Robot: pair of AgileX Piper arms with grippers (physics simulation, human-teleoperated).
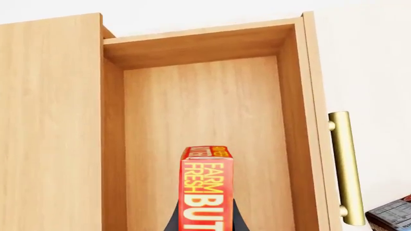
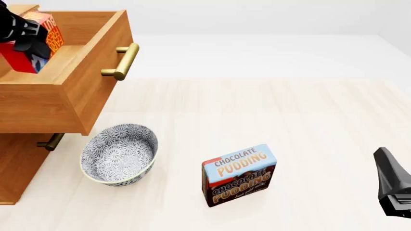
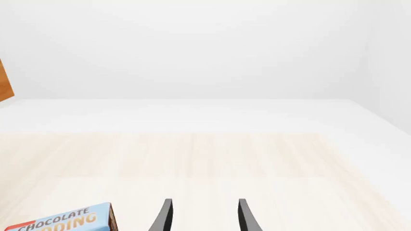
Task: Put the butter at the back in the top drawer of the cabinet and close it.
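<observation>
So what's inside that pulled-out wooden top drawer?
The light wooden top drawer shows only bare floor. The small red butter box, gripped by the left gripper, hangs above it; the floor beneath the box is hidden.

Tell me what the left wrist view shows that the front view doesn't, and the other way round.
Only the left wrist view shows the "Farm Fresh" lettering on the butter.

Only the front view shows the patterned bowl, the whole Chocolate Pudding box, the lower drawer handle and the right gripper at the table's near right.

Both show the butter held by the left gripper above the open top drawer, and its brass bar handle.
</observation>
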